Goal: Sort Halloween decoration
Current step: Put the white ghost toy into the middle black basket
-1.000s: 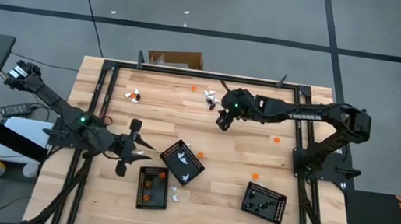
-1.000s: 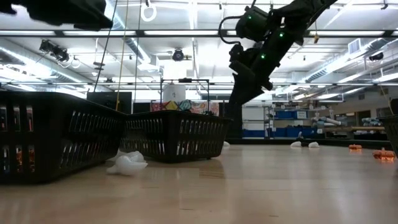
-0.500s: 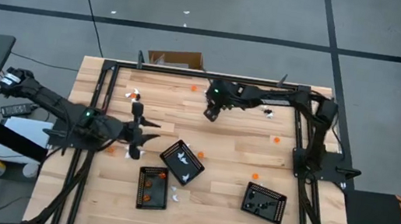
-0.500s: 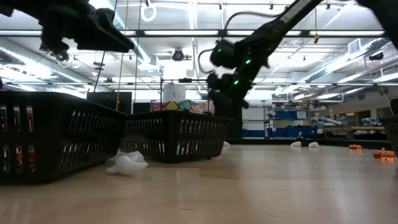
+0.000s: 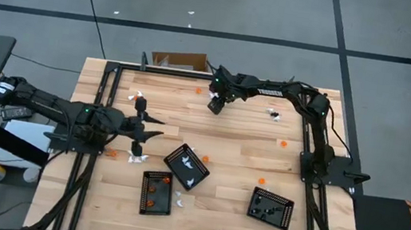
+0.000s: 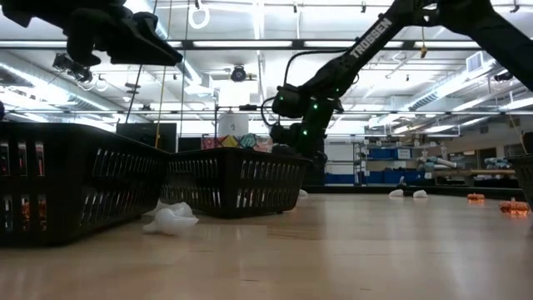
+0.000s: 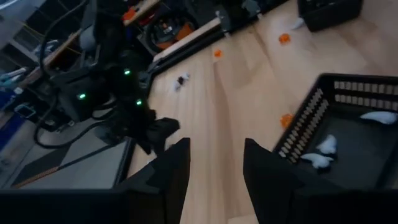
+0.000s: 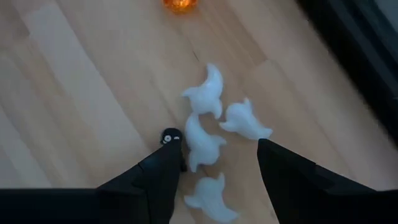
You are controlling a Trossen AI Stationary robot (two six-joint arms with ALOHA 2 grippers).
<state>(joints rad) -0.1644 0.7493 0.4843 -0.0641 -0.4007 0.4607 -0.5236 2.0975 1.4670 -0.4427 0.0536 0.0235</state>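
Now white ghosts (image 8: pixel 205 146) lie between the right gripper's (image 8: pixel 214 171) open fingers, seemingly untouched.

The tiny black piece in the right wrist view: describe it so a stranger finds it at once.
Start at the right gripper, over the table's far edge. Four white ghosts cluster on the wood between its open fingers. The black piece lies beside the middle ghost: the only dark, round one there.

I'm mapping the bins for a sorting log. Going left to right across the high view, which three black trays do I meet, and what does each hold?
Tray with orange pieces → tilted tray with white pieces → tray with black pieces.
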